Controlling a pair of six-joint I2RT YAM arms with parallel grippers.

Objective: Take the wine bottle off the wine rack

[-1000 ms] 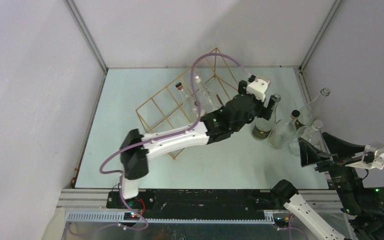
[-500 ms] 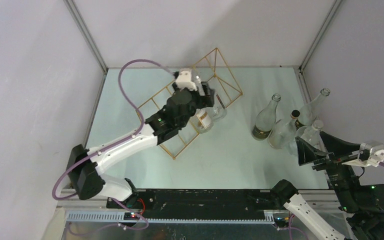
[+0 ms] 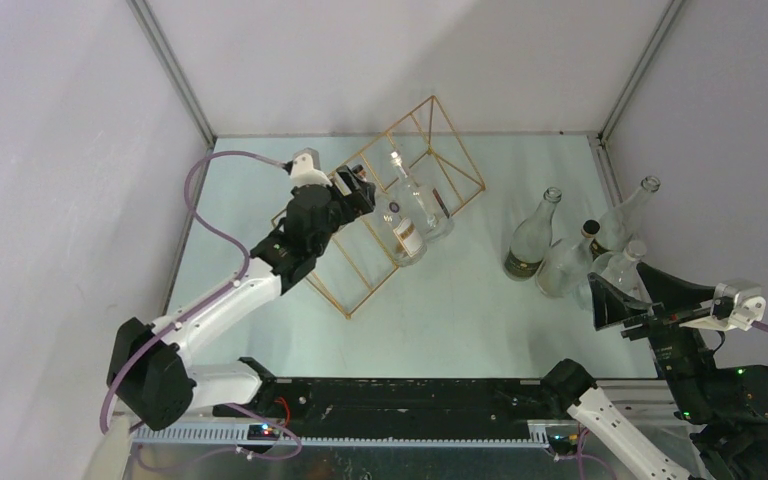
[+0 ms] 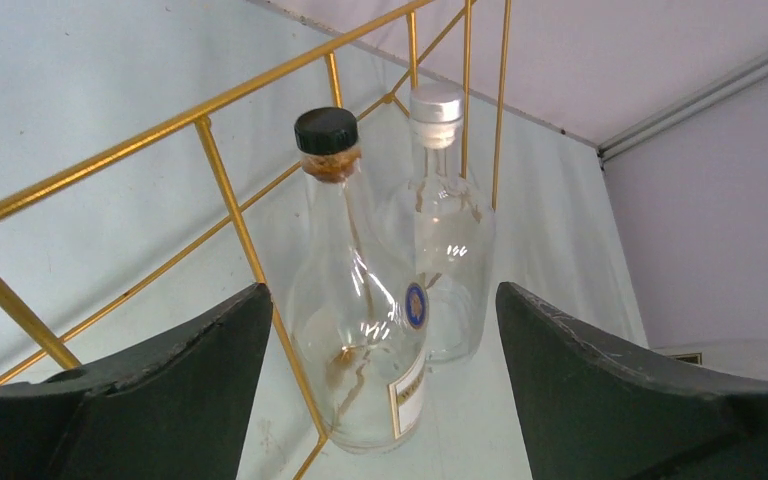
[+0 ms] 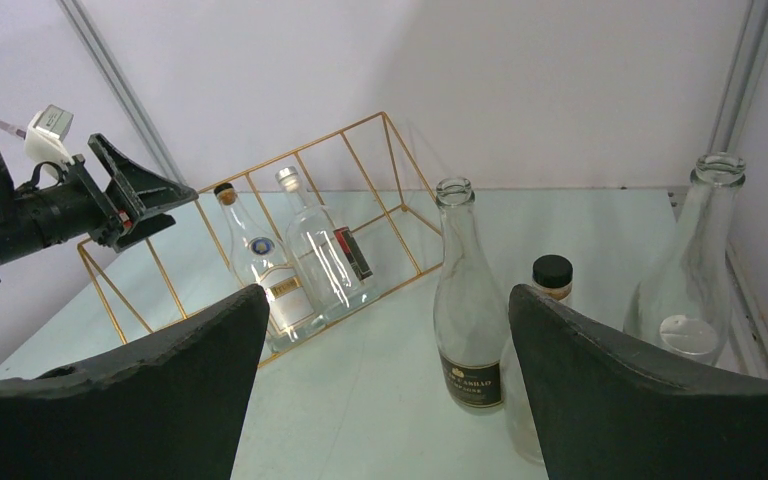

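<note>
**A:** Where is our wine bottle (image 4: 360,330)?

**B:** In the wine rack (image 4: 260,88). It leans in a cell with its base low and its neck raised towards our left wrist camera. A 2nd, silver-capped bottle (image 4: 447,240) sits just beside it.

**A:** Why do we hold the left gripper (image 3: 357,188) there?

**B:** We judge it is lined up on the neck. Its fingers are spread wide with nothing held, and the black cap sits just beyond their tips, untouched.

**A:** How does the bottle look?

**B:** It is clear glass with a round blue badge, a pale label near the base and brownish foil under the cap. We expect the smooth glass to be slippery.

**A:** And the right gripper (image 5: 388,290)?

**B:** It is just as wide open and empty, near the standing bottles (image 3: 527,245), which we judge keeps it out of our way.
</note>
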